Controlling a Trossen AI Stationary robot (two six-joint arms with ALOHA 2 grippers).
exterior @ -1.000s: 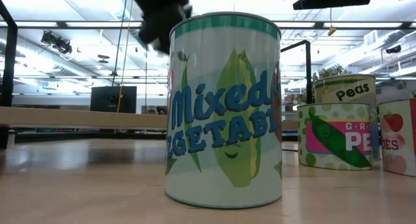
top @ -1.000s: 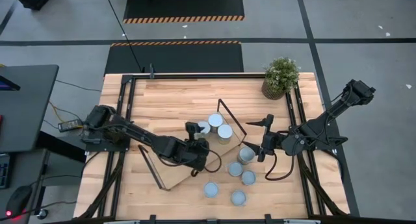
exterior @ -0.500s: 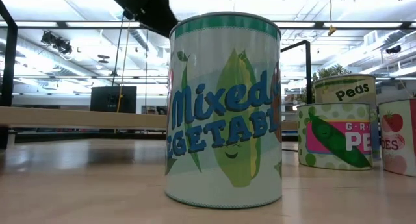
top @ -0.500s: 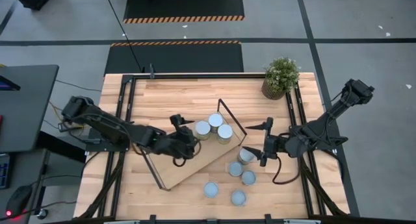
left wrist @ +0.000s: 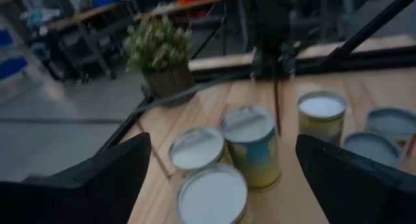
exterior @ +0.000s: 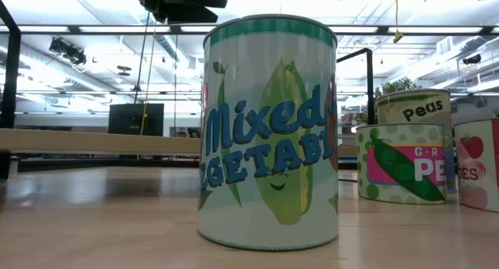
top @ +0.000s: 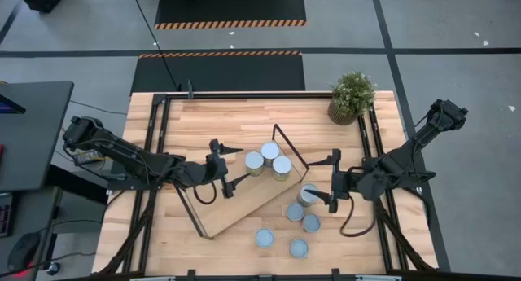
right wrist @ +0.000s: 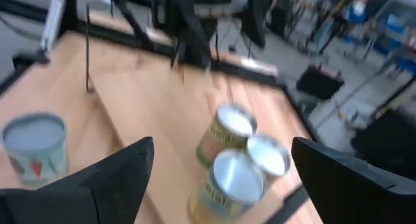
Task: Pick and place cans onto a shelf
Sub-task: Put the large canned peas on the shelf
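The shelf (top: 244,204), a light-wood board with black loop frames, stands slanted at mid-table. Three cans (top: 269,151) stand upright on its far right end; they also show in the left wrist view (left wrist: 250,136) and the right wrist view (right wrist: 227,178). Several more cans stand on the tabletop near the front, one (top: 308,195) by the shelf's right end. My left gripper (top: 232,164) is open and empty over the shelf, just left of the three cans. My right gripper (top: 331,181) is open and empty, just right of the can by the shelf's end.
A potted plant (top: 352,95) stands at the far right corner. Loose cans (top: 264,238) sit near the front edge; one labelled mixed vegetables (exterior: 269,132) fills the low view, with pea cans (exterior: 401,164) to its right. Black rails (top: 155,142) run along both table sides.
My left gripper has drawn back along the shelf toward the table's left edge, away from the three cans, and the can nearest it now shows in full. My right gripper has shifted a little toward the near edge, beside the can at the shelf's end.
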